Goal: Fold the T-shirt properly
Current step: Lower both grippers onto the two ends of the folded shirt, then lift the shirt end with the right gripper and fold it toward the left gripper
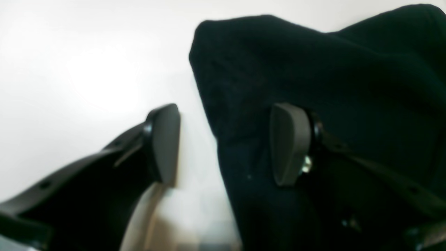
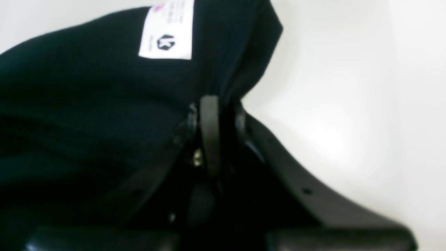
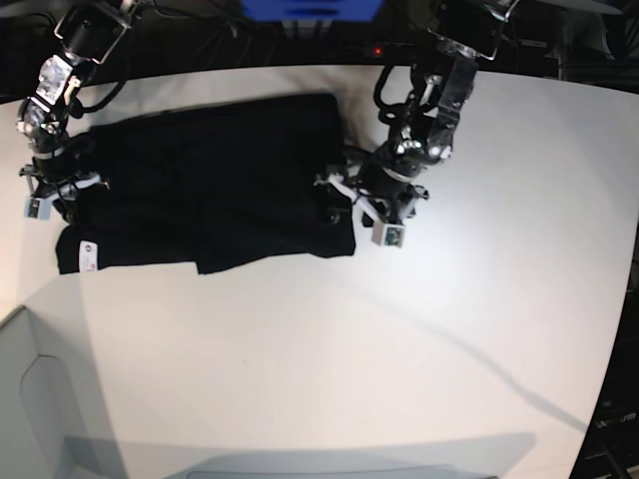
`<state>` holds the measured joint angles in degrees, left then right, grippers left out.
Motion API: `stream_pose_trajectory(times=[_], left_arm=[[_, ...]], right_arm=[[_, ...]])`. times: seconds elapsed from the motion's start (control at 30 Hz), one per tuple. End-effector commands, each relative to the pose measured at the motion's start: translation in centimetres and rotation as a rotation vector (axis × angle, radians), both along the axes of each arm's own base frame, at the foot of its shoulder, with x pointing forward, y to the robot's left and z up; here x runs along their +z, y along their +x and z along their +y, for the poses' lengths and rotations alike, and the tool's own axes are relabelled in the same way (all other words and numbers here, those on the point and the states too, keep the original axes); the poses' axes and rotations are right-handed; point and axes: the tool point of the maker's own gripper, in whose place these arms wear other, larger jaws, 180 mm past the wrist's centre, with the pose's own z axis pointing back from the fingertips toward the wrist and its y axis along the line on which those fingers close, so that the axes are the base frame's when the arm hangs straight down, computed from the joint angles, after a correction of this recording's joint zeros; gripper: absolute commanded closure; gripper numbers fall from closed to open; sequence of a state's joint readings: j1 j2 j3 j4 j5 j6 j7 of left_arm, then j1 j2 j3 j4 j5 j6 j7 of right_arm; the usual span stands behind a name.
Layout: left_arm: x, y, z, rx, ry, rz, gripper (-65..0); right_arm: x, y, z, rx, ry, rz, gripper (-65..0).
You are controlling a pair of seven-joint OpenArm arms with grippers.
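Currently the black T-shirt (image 3: pixel 215 185) is lying spread and partly folded on the white table (image 3: pixel 399 339), sitting toward ten o'clock of the tabletop in the base view, with a small white label (image 3: pixel 87 253) showing at its seven o'clock corner. At the shirt's nine o'clock edge the right gripper (image 2: pixel 221 134) is pinching the fabric, its jaws pressed together on a bunched fold of black cloth, and a white label (image 2: pixel 167 31) with a dark logo is lying just above that grip in the right wrist view. At the shirt's three o'clock edge the left gripper (image 1: pixel 224 144) is standing with its jaws well apart, one pad (image 1: pixel 291 143) resting over the cloth and the other (image 1: pixel 165 143) over bare table beside the hem. The table is running glossy and pale, with faint shadows stretching toward five o'clock. Beyond its twelve o'clock rim the room is lying dark, with a blue object (image 3: pixel 310 10) at the top edge.
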<state>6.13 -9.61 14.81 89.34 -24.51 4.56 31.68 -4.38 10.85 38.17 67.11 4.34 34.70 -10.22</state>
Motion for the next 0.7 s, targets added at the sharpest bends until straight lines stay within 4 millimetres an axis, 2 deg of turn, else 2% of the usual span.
stream_pose_trajectory(times=[0.0, 0.1, 0.2, 0.47, 0.6, 0.67], left_arm=[[0.5, 0.4, 0.1, 0.008, 0.001, -0.009, -39.8], [0.5, 0.4, 0.1, 0.008, 0.001, -0.009, -39.8], [0.5, 0.4, 0.1, 0.008, 0.001, -0.009, -39.8], [0.4, 0.4, 0.2, 0.007, 0.003, -0.007, -39.8], [0.3, 0.3, 0.4, 0.005, 0.008, -0.004, -39.8], [0.3, 0.3, 0.4, 0.005, 0.009, -0.004, -39.8]], right_arm=[[-2.2, -2.3, 0.3, 0.036, -0.026, 0.157, 0.0], [1.0, -0.5, 1.2, 0.055, -0.034, 0.048, 0.0], [5.1, 0.2, 2.5, 0.111, -0.049, -0.071, 0.0], [12.5, 1.7, 7.4, 0.129, -0.084, -0.287, 0.0], [15.6, 2.2, 11.6, 0.188, -0.079, -0.358, 0.0], [16.2, 2.0, 14.1, 0.246, -0.074, -0.346, 0.0]])
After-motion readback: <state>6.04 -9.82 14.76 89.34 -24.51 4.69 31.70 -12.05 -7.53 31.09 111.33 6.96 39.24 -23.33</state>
